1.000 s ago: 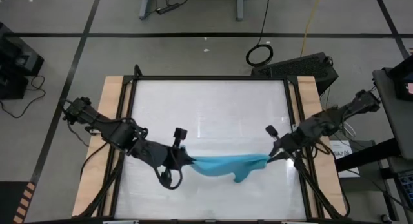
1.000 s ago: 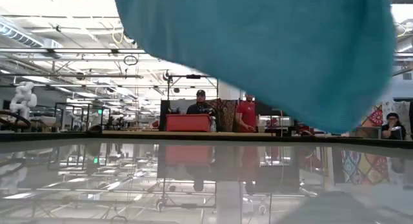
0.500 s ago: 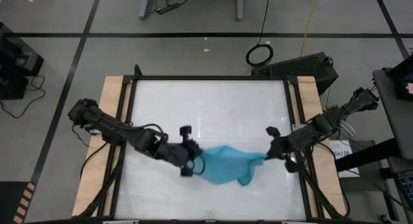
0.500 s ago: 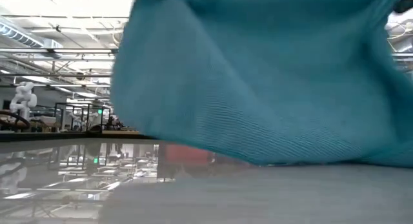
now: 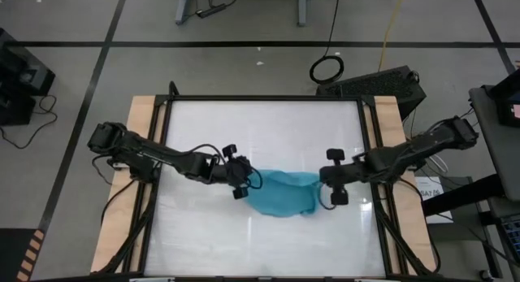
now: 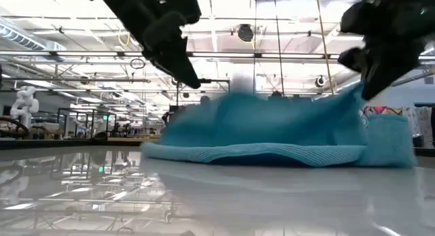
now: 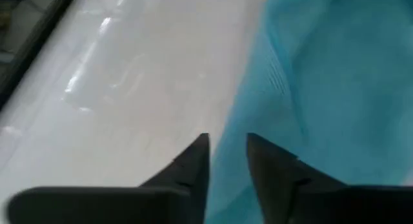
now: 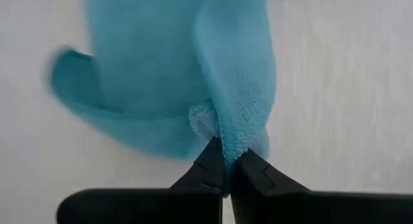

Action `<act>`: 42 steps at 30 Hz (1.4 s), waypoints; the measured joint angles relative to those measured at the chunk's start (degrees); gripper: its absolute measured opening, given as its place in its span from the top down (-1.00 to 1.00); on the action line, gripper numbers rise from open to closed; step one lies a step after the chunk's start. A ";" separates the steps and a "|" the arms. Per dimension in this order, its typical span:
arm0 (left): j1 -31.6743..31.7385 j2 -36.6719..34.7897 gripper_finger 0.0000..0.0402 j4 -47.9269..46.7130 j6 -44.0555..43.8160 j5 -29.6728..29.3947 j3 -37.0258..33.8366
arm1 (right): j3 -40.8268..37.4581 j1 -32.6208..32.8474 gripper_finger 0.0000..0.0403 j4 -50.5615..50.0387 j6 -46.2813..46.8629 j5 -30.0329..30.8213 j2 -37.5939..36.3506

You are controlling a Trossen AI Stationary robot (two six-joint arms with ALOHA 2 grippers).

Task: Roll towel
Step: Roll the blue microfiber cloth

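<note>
The turquoise towel (image 5: 280,197) lies bunched on the white table, a little toward the near edge of its middle; it also shows in the low view (image 6: 272,137). My left gripper (image 5: 246,184) stands at the towel's left edge, its fingers a little apart (image 7: 227,143) and their tips just above the cloth (image 6: 192,78). My right gripper (image 5: 320,184) is at the towel's right end, shut on it (image 8: 226,161). My left gripper: I cannot tell whether it touches the towel's left edge (image 7: 222,179), which shows between its fingers. My right gripper pinches a bunched fold at the towel's right end (image 8: 235,137) between its two fingertips, slanting down from the table's right. That end is held up a little (image 6: 357,100); the rest lies slack on the table.
A black frame (image 5: 264,97) borders the white table, with wooden strips at its left and right sides. There is bare table on the far side and the near side of the towel. People and equipment show in the room beyond, in the low view.
Both grippers have gone toward each other, toward the table's middle, and down. The towel, held stretched in the air between them a second ago, has come down and now lies slack and bunched on the table, with only its right end raised.
</note>
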 joint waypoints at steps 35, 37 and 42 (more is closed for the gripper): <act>-2.34 20.59 0.26 11.36 7.14 8.39 2.82 | -0.07 -9.83 1.00 3.85 -0.68 -7.31 7.74; -1.80 20.59 0.26 11.21 6.32 8.37 2.82 | -0.07 -9.83 1.00 4.00 -0.85 -7.31 7.74; -0.64 20.59 0.35 10.98 5.98 9.68 2.82 | -0.07 -9.83 1.00 3.96 -1.08 -7.31 7.74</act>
